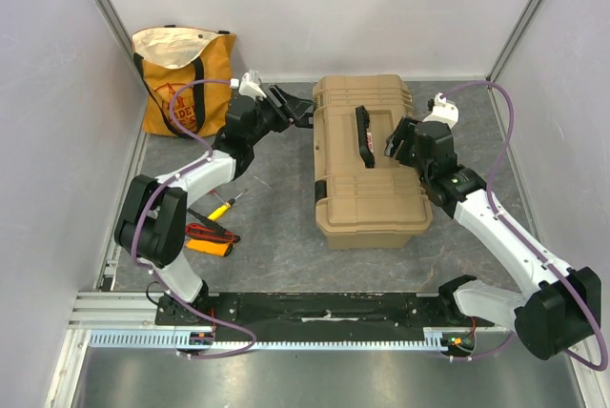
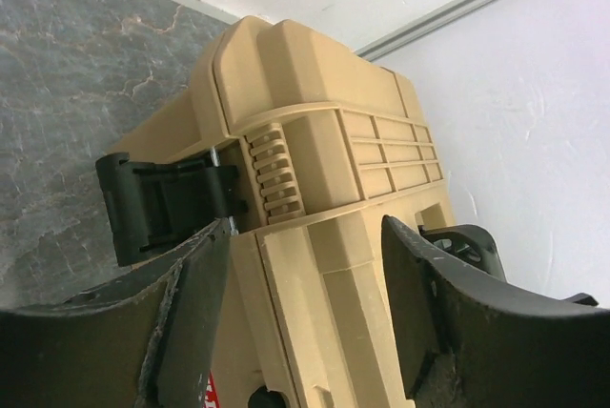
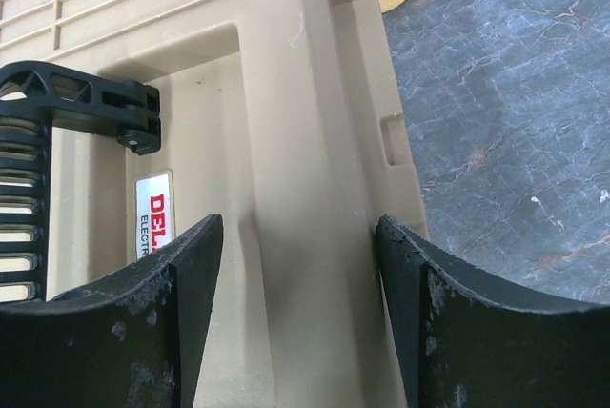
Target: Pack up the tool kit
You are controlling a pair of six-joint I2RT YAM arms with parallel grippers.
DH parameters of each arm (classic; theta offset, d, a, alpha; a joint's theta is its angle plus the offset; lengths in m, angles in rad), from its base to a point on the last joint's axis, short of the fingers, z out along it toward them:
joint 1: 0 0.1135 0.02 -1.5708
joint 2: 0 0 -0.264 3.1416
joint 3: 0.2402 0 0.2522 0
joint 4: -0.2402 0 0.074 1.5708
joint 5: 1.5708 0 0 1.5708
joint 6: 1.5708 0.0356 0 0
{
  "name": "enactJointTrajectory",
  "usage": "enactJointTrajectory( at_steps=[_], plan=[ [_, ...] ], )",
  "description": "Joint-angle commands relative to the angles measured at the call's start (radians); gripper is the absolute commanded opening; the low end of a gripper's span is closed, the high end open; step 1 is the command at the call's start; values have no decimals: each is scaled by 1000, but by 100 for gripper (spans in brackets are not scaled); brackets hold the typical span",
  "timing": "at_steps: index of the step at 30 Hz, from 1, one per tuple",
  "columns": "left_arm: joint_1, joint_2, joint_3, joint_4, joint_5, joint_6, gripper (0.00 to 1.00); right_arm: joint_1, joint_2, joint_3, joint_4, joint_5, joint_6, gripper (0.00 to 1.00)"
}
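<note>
Toolbox (image 1: 370,165) shut, insides hidden. Left gripper (image 2: 305,236) by its 10 o'clock latch (image 2: 162,203) and right gripper (image 3: 300,236) over lid (image 3: 286,93) hang released. Left arm (image 1: 152,222) beside meter (image 1: 212,236).

My left arm (image 1: 195,172) and right arm (image 1: 496,227) are white tubes between bulky black joints, each trailed by a looping purple cable (image 1: 141,236). My left gripper (image 2: 305,225) and right gripper (image 3: 299,219) carry curved matte-black fingers (image 3: 457,332), scuffed grey along the edges.

White-and-black left arm (image 1: 195,172) reaching to upper centre, black left gripper (image 1: 301,119) spread wide, right arm (image 1: 496,222) angled from lower right, right gripper (image 1: 393,146) likewise parted
</note>
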Motion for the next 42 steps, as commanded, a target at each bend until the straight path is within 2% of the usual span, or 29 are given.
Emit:
enactJointTrajectory(
  at_steps=[1, 4, 7, 9, 16, 20, 23, 27, 31, 37, 42],
  plan=[
    [-14, -20, 40, -82, -43, 139, 70, 23, 98, -106, -300, -153, 70, 73],
    [-13, -56, 21, -129, -92, 165, 73, 24, 95, -102, -301, -162, 70, 73],
    [-14, -113, 1, -199, -123, 193, 88, 24, 87, -89, -304, -163, 60, 73],
    [-14, -161, -41, -200, -112, 207, 93, 24, 84, -83, -306, -156, 41, 73],
    [-14, -279, -144, -294, 1, 219, 93, 23, 136, -40, -337, -42, -2, 69],
    [-11, -340, -221, -318, 38, 199, 93, 23, 185, 3, -343, 51, -12, 57],
    [-13, -375, -279, -303, 87, 158, 92, 21, 239, 50, -338, 88, -20, 42],
    [-13, -406, -362, -251, 156, 46, 90, 9, 326, 124, -324, 107, -2, 19],
    [-14, -444, -468, -152, 158, -66, 89, -8, 386, 176, -321, 136, 53, 0],
    [-14, -455, -585, 3, 140, -253, 90, -48, 400, 191, -320, 160, 107, 0],
    [-31, -423, -703, 203, 41, -566, 90, -80, 365, 130, -281, 93, 141, 0]
  ],
)
